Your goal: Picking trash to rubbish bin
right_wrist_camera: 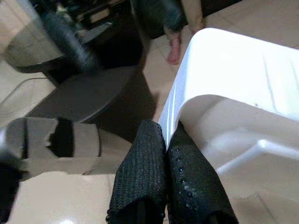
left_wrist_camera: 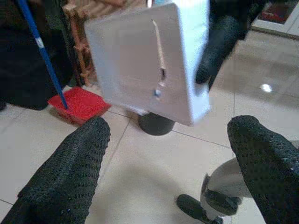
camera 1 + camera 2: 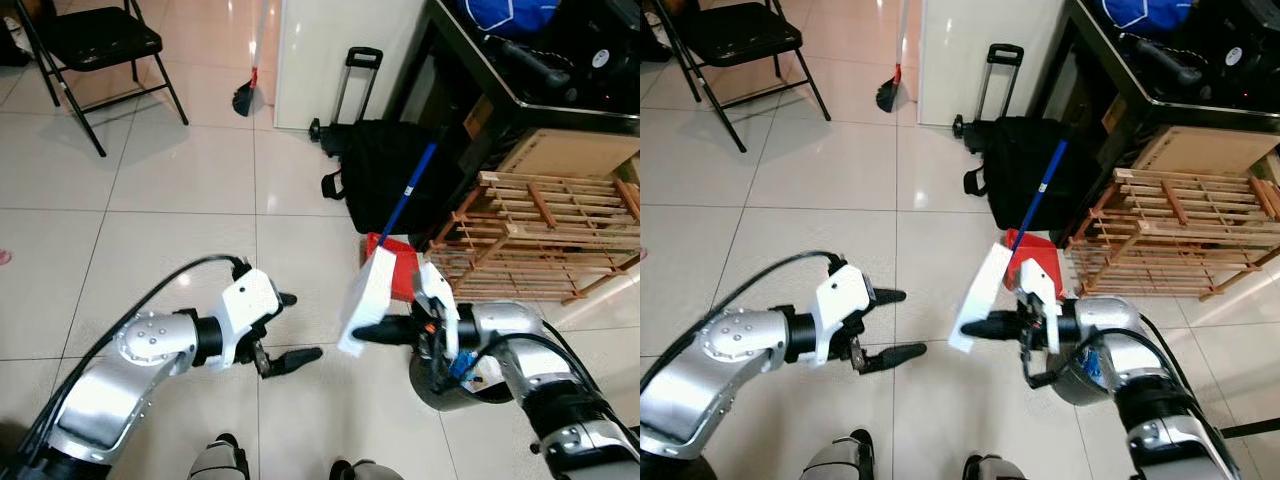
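My right end effector [image 3: 980,326] is clenched on the rim of a white tray [image 3: 978,297], its two fingers [image 1: 161,182] pressed together over the thin wall. The tray hangs tilted above the floor [image 3: 180,230], apart from the tiles, its flat back turned toward my left arm. Behind and just beyond it sits a red dustpan [image 3: 397,268] with a blue handle [image 3: 408,193] leaning up toward a black bag [image 3: 385,175]. A dark round bin [image 3: 450,385] stands on the floor below my right forearm, partly hidden by it, so I see only part of its rim.

My left end effector [image 3: 290,328] is released, fingers [image 2: 65,177] spread wide, holding nothing, hovering over bare tile near the tray and level with it. The gap between the two end effectors is open floor.

To my right, a wooden rack [image 3: 540,235] lies just beside the dustpan, under a dark bench [image 3: 520,95]; that side is crowded. To my left the tiles run open as far as a folding chair [image 3: 95,45] at the far edge.
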